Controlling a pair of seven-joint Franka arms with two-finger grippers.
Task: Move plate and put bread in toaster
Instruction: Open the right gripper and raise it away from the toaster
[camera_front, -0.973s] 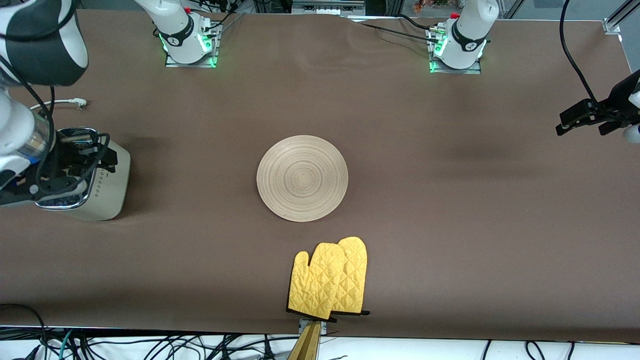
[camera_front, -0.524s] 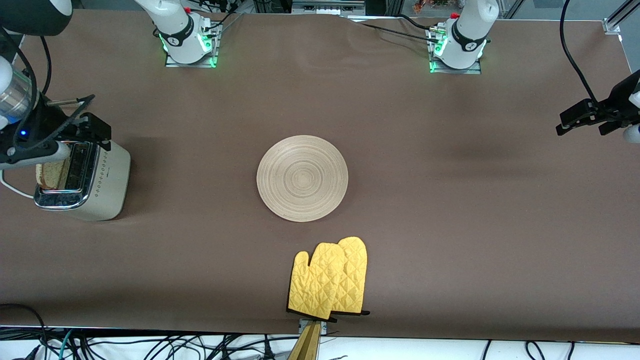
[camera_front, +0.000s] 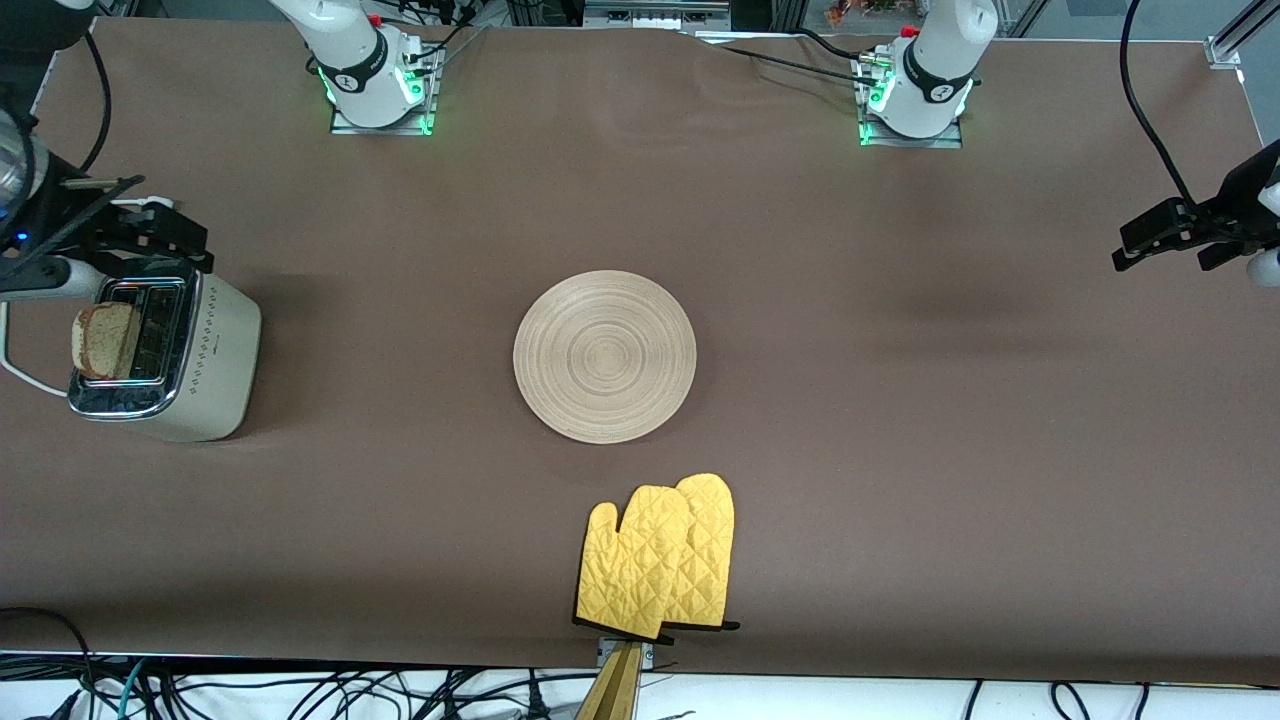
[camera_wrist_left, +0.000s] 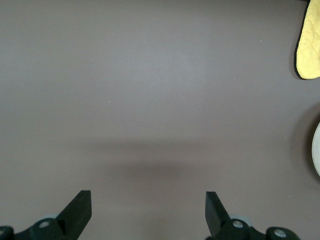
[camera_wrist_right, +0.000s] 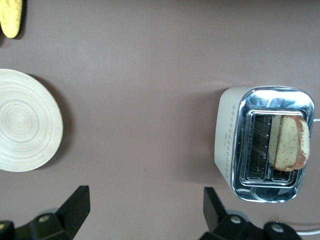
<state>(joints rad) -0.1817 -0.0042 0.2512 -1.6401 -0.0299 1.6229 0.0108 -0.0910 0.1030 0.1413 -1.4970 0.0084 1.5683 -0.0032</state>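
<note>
Bread (camera_front: 103, 338) stands in the toaster (camera_front: 190, 365). Right gripper (camera_front: 150, 235) hovers released above it; left gripper (camera_front: 1165, 240), released, waits over bare bench (camera_front: 900, 450).

plate (camera_front: 604, 356): 1 | bread (camera_front: 104, 340): 1 | toaster (camera_front: 205, 365): 1 | oven mitts (camera_front: 660, 555): 2

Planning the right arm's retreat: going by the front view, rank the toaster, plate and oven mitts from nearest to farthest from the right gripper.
1. toaster, just below the open right gripper, bread in its slot.
2. plate, mid-table.
3. oven mitts, nearest the front camera.
</note>
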